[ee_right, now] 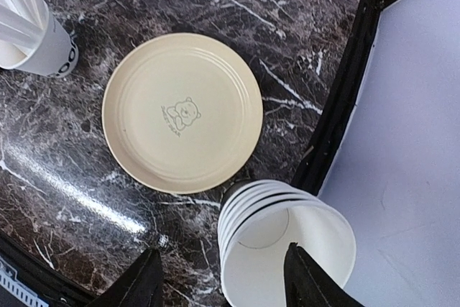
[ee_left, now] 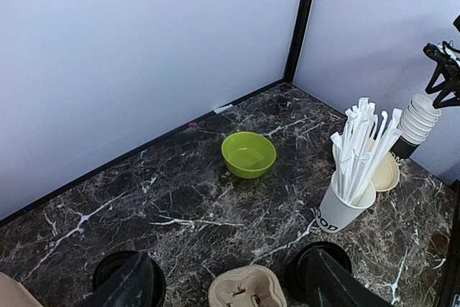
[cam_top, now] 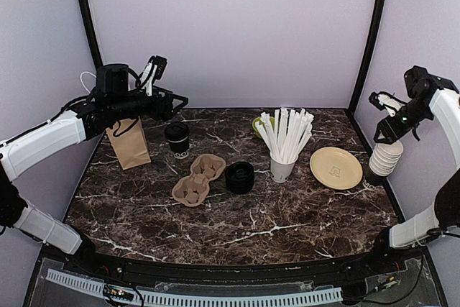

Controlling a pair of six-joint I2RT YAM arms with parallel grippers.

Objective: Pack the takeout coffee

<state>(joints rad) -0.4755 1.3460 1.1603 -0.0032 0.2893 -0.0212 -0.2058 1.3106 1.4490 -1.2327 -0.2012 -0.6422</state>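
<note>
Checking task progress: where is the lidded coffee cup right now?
In the top view, the lidded coffee cup stands back-left, between the paper bag and the cardboard carrier.

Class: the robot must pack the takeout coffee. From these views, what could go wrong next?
The left tool hangs open near the paper bag and takeout coffee; a careless descent could topple either. The right tool hovers open over the lidless cup stack and might knock it over.
</note>
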